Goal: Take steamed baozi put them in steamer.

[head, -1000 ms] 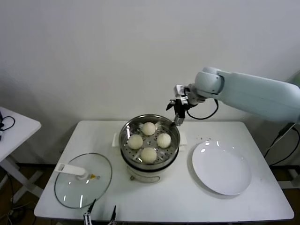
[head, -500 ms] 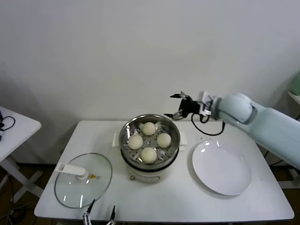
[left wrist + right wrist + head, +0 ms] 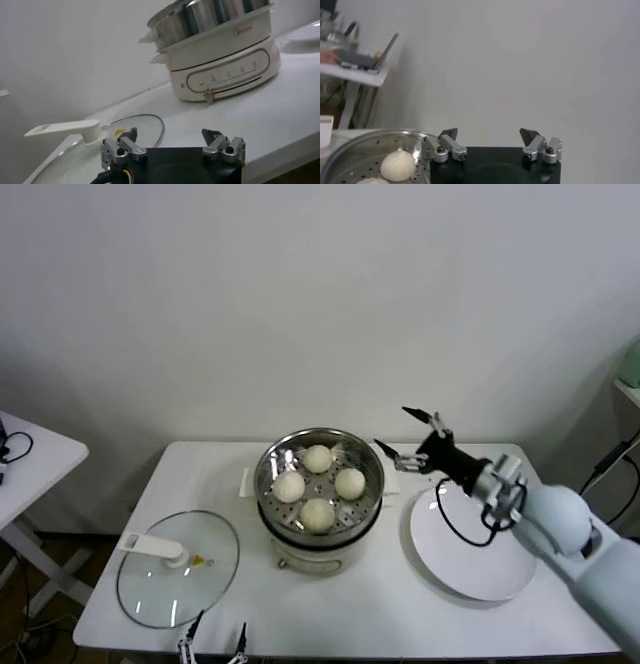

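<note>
Steamer (image 3: 320,484) mid-table holding 4 steamed baozi (image 3: 318,487) on its perforated tray, right gripper (image 3: 406,436) spread wide and empty, just beside its rim, above white plate (image 3: 472,549), left gripper (image 3: 213,639) spread at near edge by glass lid (image 3: 177,568).

Right arm stretched in from the right, right gripper (image 3: 408,436) raised, jaws spread wide, holding nothing; left gripper (image 3: 172,142) parked low at the near edge, jaws apart, empty
</note>
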Motion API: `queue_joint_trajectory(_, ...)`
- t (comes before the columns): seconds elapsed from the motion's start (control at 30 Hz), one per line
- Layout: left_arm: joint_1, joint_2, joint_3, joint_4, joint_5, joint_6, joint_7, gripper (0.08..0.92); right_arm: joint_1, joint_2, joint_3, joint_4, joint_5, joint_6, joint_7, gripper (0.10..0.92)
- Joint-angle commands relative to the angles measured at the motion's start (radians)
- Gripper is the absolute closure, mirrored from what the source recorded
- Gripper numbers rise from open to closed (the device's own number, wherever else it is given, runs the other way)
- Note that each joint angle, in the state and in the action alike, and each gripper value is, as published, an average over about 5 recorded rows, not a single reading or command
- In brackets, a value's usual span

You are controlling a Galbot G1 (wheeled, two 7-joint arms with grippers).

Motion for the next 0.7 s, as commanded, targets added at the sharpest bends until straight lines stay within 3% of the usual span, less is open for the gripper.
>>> queue_joint_trajectory(0.03,-0.005,-0.031,0.007,-0.001,-0.013,0.004,-0.001,0.177,-0.828,0.311,0.502,0.088,-0.062,0.319,0.017,0.203)
queue_joint_trajectory(0.33,-0.002,-0.033,0.016,-0.035,-0.075,0.023,-0.002,0.177,-0.903,0.49,0.438,0.019,-0.036,0.593,-0.023,0.203)
queue_joint_trajectory(0.7,0.001,-0.031,0.017,-0.043,-0.088,0.024,-0.001,0.177,-0.906,0.57,0.396,-0.086,-0.032,0.672,-0.015,0.203)
